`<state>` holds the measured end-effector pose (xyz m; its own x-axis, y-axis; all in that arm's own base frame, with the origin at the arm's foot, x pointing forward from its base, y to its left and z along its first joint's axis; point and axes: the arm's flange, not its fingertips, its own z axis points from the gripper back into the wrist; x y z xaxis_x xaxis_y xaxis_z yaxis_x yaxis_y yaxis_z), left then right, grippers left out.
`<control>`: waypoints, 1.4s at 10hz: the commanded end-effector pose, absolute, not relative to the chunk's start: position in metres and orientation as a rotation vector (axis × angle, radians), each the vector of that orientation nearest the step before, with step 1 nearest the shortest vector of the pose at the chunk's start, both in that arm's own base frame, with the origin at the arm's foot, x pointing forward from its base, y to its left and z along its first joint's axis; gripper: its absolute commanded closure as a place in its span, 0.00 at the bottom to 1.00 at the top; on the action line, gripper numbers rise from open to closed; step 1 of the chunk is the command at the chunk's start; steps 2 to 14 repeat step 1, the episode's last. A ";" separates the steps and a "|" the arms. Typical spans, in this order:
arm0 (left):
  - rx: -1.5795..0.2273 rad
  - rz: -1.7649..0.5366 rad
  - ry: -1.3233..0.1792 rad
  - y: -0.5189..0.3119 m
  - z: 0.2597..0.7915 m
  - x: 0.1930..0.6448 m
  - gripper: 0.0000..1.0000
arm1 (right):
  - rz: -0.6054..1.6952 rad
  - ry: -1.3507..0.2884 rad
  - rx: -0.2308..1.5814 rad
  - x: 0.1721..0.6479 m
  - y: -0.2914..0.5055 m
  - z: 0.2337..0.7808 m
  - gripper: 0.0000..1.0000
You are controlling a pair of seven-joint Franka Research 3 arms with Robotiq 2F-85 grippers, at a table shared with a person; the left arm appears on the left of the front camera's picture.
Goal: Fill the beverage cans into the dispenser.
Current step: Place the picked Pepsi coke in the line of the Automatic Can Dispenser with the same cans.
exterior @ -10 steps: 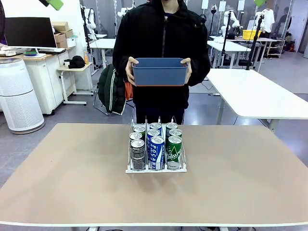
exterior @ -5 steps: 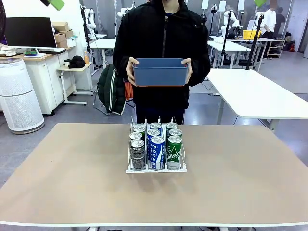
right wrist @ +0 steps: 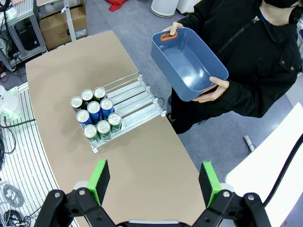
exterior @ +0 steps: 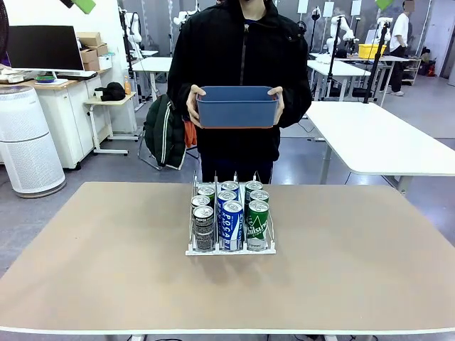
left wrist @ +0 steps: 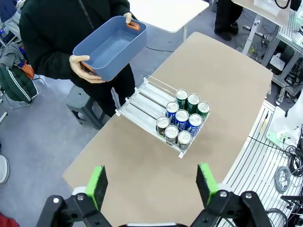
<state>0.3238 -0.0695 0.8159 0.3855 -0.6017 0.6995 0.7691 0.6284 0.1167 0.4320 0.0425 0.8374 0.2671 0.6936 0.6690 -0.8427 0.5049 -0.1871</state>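
Several beverage cans (exterior: 232, 217) stand in the dispenser (exterior: 231, 251) at the middle of the table, three to a lane: dark grey on the left, blue-and-white in the middle, green on the right. They crowd the end of the rack nearest me. From above, the cans (left wrist: 182, 124) fill one end of the dispenser (left wrist: 141, 100), and its far half is bare. My left gripper (left wrist: 151, 184) hangs high over the table, open and empty. My right gripper (right wrist: 155, 181) is also high up, open, holding nothing, with the cans (right wrist: 94, 116) and dispenser (right wrist: 136, 100) far below.
A person in a black jacket stands at the far side, holding an empty blue bin (exterior: 237, 106) in both hands at chest height. The bin (left wrist: 111, 46) is off the table. Bare brown tabletop (exterior: 355, 263) lies on both sides of the rack.
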 end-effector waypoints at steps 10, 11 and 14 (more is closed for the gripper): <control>-0.243 -0.889 -0.776 -0.069 0.815 0.324 0.00 | 1.051 -0.779 0.225 0.431 0.043 0.838 0.00; -0.243 -0.889 -0.776 -0.069 0.815 0.324 0.00 | 1.051 -0.779 0.225 0.431 0.043 0.838 0.00; -0.243 -0.889 -0.776 -0.069 0.815 0.324 0.00 | 1.051 -0.779 0.225 0.431 0.043 0.838 0.00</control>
